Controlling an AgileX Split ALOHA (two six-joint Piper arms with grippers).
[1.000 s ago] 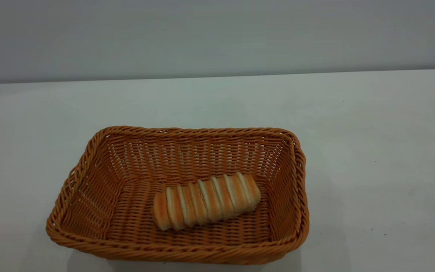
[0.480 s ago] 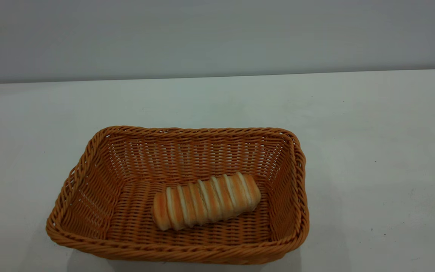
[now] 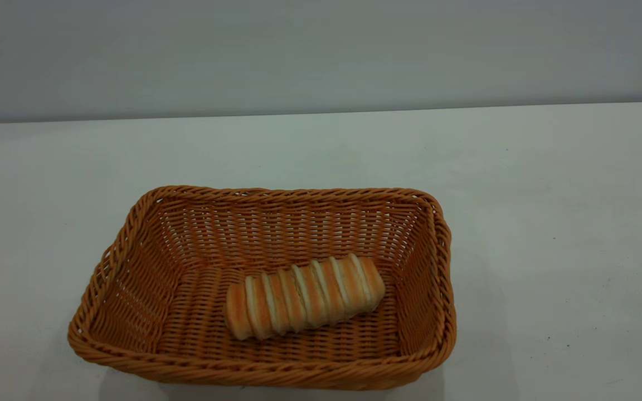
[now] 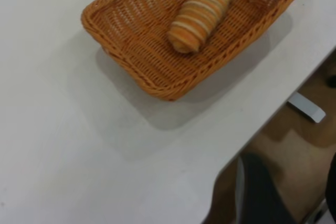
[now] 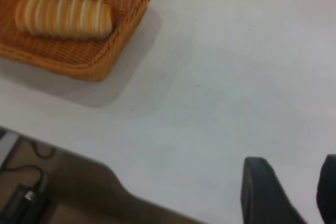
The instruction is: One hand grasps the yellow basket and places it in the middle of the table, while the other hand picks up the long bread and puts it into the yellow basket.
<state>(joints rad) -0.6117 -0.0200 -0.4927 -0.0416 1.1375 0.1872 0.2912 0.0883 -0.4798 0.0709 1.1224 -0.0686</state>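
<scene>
From my outside camera I see the yellow basket sitting flat on the table, about centre of the tabletop and toward the near edge of that view, with neither arm in that shot. The long bread lies inside it on the woven floor, right of the basket's middle, tilted so that its right end points a little toward the back wall; it is nearer the right wall than the left, and I cannot tell whether it touches any wall. Nothing is holding either thing. My left wrist camera looks down on the basket and the bread from well off; the left gripper shows only as dark finger shapes low in the picture, beyond the table's edge over the brown floor, with a gap between the fingers and nothing in it, so I read the jaws as apart. My right wrist camera catches a corner of the basket with the bread in it; the right gripper hangs over bare table well away from the basket, two dark fingers spread with white tabletop showing between them, empty.
</scene>
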